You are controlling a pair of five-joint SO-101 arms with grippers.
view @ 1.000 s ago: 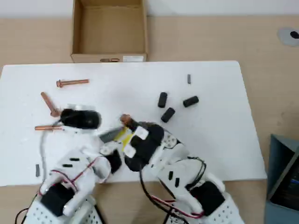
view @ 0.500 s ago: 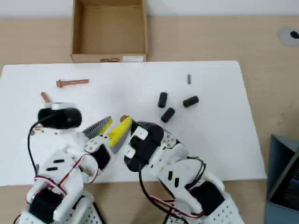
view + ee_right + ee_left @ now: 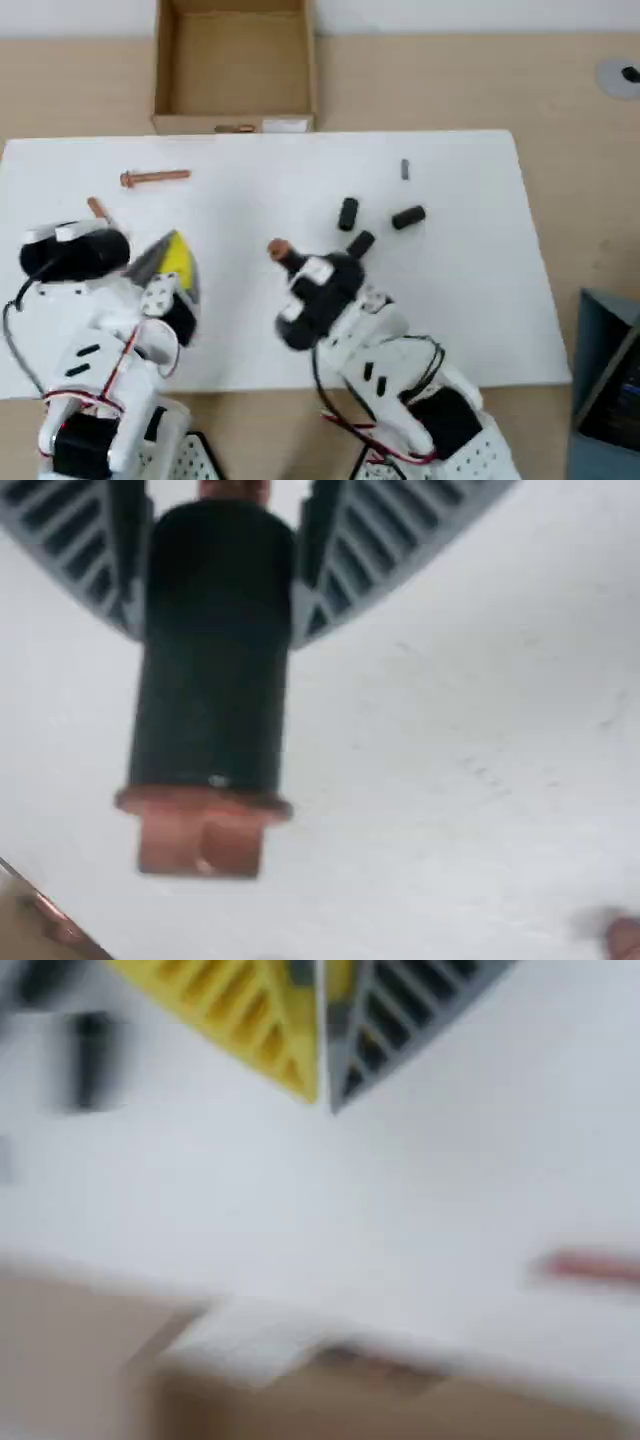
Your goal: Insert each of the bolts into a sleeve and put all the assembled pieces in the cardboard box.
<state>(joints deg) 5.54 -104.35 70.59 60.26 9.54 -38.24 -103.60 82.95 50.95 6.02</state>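
The sleeved bolt (image 3: 210,680) is clamped in the right gripper (image 3: 218,590), well apart from the cardboard box (image 3: 235,70). The left gripper (image 3: 325,1085), closed and empty, has withdrawn leftward, so insertion appears complete and transfer to the box follows

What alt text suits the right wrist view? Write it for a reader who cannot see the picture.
The right end effector is shut on a black sleeve with a copper bolt pushed through it. The bolt's head sticks out of the sleeve's end away from the fingers. Behind them is the white sheet that covers the table.
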